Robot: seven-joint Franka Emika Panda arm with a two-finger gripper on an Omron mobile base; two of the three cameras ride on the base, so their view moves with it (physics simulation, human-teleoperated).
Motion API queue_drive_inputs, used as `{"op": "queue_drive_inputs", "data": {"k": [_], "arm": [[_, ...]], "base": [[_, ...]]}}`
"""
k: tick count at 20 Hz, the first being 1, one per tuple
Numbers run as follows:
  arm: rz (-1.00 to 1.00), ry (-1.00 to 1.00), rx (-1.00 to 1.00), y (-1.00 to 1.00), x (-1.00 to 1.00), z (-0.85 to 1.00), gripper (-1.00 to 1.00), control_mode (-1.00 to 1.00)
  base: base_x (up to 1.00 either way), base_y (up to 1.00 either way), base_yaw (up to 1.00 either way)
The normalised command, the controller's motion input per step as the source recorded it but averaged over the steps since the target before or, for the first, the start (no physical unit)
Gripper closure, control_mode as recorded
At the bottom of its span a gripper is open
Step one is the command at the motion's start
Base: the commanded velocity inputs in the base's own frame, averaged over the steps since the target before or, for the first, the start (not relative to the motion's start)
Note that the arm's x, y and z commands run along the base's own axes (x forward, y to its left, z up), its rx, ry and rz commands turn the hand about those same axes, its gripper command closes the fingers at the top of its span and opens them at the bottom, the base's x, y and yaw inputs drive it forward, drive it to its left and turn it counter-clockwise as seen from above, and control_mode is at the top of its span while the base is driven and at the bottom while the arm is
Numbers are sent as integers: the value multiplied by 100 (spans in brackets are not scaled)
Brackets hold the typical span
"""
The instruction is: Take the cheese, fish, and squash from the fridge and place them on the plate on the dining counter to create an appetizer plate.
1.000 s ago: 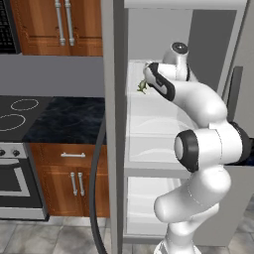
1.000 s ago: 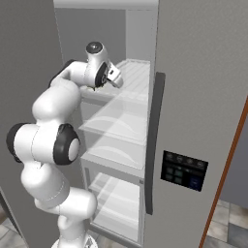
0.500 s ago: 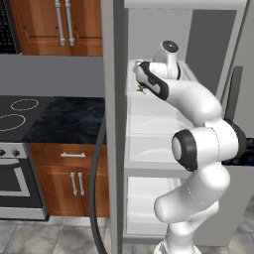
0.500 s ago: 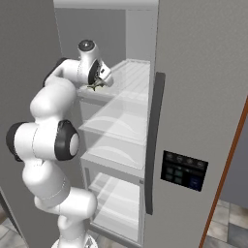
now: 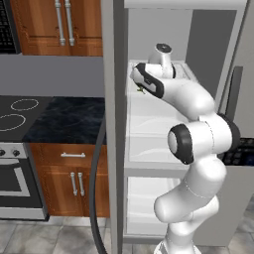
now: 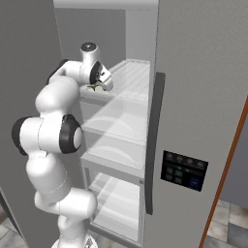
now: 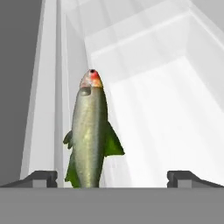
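Olive-green body: the fish [image 7: 89,135] stands lengthwise in the lower left-centre of the hand view, red-orange snout toward the top, tail fins at the bottom edge.
Gripper: my gripper [image 7: 113,178] has its jaws spread wide, one dark tip at the lower left, the other at the lower right of the hand view; nothing is between them in a grip.
Fish against gripper: it lies nearer the left tip than the right, off-centre in the gap; I cannot tell whether it touches that tip.
Shelf: the fish rests on a white shelf [image 7: 175,113] close to the left inner wall of the fridge [image 6: 203,87].
Left base view: the hand [image 5: 149,79] sits at upper centre, reaching in at the upper shelf, with a speck of green just under it.
Right base view: the hand is at upper left over the same shelf edge; the lower shelves I can see look bare.
Cheese and squash: I pick out neither on the shelves visible here.
Plate and dining counter: not something I can check from these angles.
Done, by my reading: fridge door is open, arm is lined up on the fish.
Left, by my reading: close on the fish, carry it to the plate; whether cheese and squash are already delivered I cannot say.
Next move: I would shift sideways to centre the fish before closing.
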Motion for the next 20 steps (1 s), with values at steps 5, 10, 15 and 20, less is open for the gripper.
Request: {"op": "queue_drive_inputs", "data": {"k": [5, 10, 15, 20], "arm": [[0, 11, 0, 0, 28, -33, -100, -100], [0, 0, 0, 0, 42, -8, -100, -100], [0, 3, -1, 6, 38, -22, -100, -100], [0, 6, -4, 13, 16, -48, -100, -100]], "base": [[0, 0, 0], [0, 0, 0], [0, 0, 0], [0, 0, 0]]}}
